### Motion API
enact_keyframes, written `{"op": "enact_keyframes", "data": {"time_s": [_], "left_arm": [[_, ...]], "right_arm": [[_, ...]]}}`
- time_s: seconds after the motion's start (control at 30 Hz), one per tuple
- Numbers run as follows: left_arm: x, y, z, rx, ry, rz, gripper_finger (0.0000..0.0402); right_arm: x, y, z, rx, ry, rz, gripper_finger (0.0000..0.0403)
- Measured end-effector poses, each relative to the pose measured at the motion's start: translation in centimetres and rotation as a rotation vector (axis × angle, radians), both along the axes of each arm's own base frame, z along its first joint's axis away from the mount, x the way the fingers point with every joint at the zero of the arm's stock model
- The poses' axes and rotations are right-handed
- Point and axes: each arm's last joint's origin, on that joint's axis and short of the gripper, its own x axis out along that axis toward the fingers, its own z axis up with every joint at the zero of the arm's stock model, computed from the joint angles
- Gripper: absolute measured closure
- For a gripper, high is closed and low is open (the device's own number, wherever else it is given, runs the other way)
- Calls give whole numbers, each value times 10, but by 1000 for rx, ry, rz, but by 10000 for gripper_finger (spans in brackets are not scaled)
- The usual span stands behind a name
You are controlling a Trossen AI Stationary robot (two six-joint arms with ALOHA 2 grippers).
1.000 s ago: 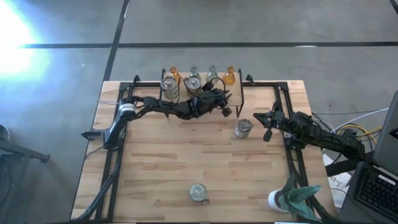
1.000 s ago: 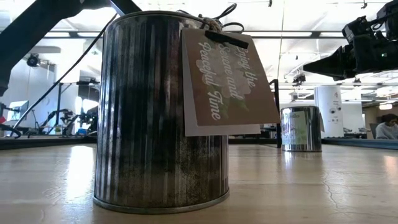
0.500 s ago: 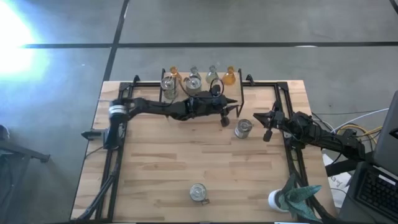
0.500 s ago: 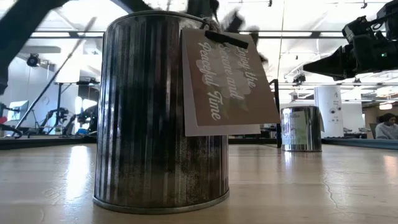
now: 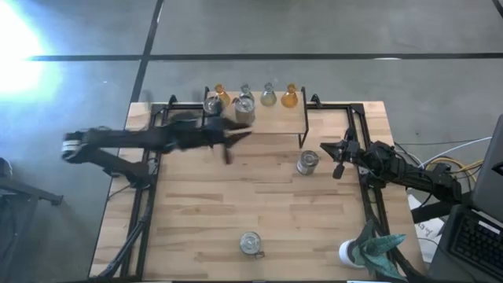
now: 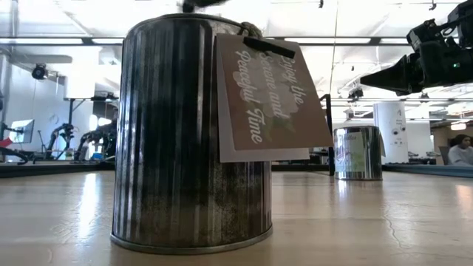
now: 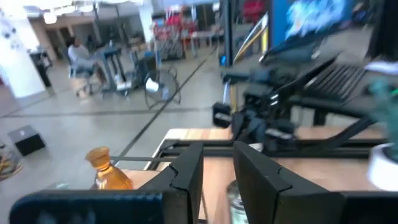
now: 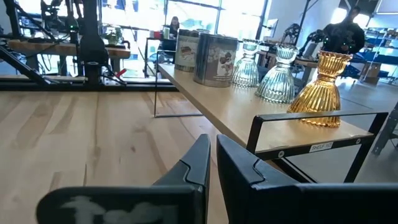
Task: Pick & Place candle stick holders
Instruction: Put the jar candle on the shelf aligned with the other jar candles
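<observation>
Several candle stick holders stand on their bases on a raised shelf [image 5: 259, 118] at the table's far edge: two amber bulbs [image 5: 290, 96] [image 5: 220, 96], two pale ones [image 5: 269, 96] and two silvery jars [image 5: 244, 112] [image 5: 212, 104]. A third jar [image 5: 307, 162] stands on the table right of centre. A fourth jar [image 5: 251, 243], with a paper tag [image 6: 270, 96], stands near the front edge. My left gripper [image 5: 228, 148] hovers in front of the shelf's left part, narrowly open and empty. My right gripper [image 5: 339, 156] is shut and empty, just right of the third jar.
A teal spiky object [image 5: 376, 248] on a white base stands at the front right corner. Black metal rails [image 5: 363, 157] run along the table's left and right sides. Open wooden tabletop [image 5: 204, 204] lies between the shelf and the front jar.
My left arm has swung quickly from the right part of the shelf, near the third jar, toward the table's left edge, passing in front of the shelf. It carries nothing. The holders have stayed in place.
</observation>
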Motion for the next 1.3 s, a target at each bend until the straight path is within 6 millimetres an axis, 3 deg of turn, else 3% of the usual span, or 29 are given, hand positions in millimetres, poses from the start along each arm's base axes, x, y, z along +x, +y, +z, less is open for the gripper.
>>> {"op": "enact_keyframes", "data": {"time_s": [0.2, 0.37, 0.73, 1.13, 1.3], "left_arm": [[-83, -18, -14, -96, -105, -57, 310], [-117, -22, -39, -145, -89, -70, 310], [-130, -26, -109, -231, 114, -176, 310], [-131, -26, -147, -277, 220, -150, 310], [-132, -26, -157, -376, 235, -131, 310]], "right_arm": [[0, 0, 0, 0, 0, 0, 381], [0, 0, 0, 0, 0, 0, 381], [0, 0, 0, 0, 0, -1, 381], [0, 0, 0, 0, 0, -2, 381], [0, 0, 0, 0, 0, -2, 381]]}}
